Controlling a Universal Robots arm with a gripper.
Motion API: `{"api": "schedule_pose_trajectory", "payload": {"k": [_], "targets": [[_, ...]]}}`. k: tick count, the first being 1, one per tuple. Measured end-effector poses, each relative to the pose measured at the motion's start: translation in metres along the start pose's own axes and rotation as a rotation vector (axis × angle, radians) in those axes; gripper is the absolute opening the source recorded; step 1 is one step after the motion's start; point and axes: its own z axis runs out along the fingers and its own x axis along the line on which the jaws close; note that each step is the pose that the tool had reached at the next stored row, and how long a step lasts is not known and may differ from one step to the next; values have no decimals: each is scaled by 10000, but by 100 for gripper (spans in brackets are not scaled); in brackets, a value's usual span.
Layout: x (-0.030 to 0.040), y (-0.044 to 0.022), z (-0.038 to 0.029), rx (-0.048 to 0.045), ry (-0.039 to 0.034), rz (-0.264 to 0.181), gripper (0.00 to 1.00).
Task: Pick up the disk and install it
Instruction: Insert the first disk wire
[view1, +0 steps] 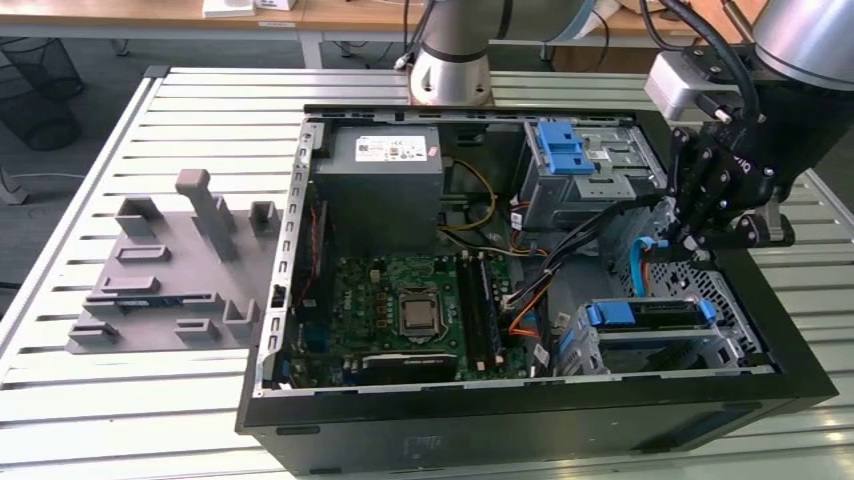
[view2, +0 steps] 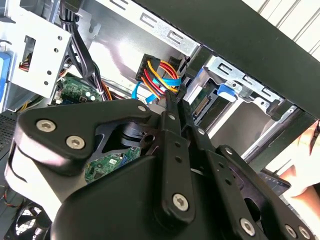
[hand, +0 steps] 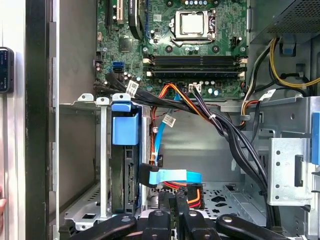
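Note:
The disk (view1: 657, 314) sits in the lower drive cage of the open computer case (view1: 534, 425), its blue carrier frame (view1: 613, 314) facing the motherboard. The first wrist view shows the disk (hand: 123, 176) edge-on in the cage, under its blue carrier tab (hand: 125, 127). My gripper (view1: 687, 243) hangs inside the case just behind that cage, towards the exterior view's right. Its fingers (hand: 176, 207) are pressed together on a cable plug (hand: 193, 196) with red, orange and blue wires. In the second wrist view the plug (view2: 156, 75) is at the fingertips, with the disk (view2: 204, 101) beyond.
A grey power-supply box (view1: 380, 175) and an upper cage with a blue latch (view1: 567, 150) fill the back of the case. Black cable bundles (view1: 587, 235) cross beside the gripper. A grey fixture (view1: 174, 270) lies on the slatted table. A person's hand (view2: 309, 160) is at the case's outer side.

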Motion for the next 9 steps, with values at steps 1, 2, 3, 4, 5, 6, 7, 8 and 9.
{"api": "schedule_pose_trajectory", "payload": {"k": [1,2,3,4,5,6,7,8,9], "targets": [[0,0,0,0,0,0,16],[0,0,0,0,0,0,16],[1,0,0,0,0,0,16],[3,0,0,0,0,0,16],[7,0,1,0,-1,0,16],[12,0,1,0,0,1,16],[20,0,1,0,0,0,16],[32,0,1,0,1,0,16],[44,-1,3,0,0,1,16]]}}
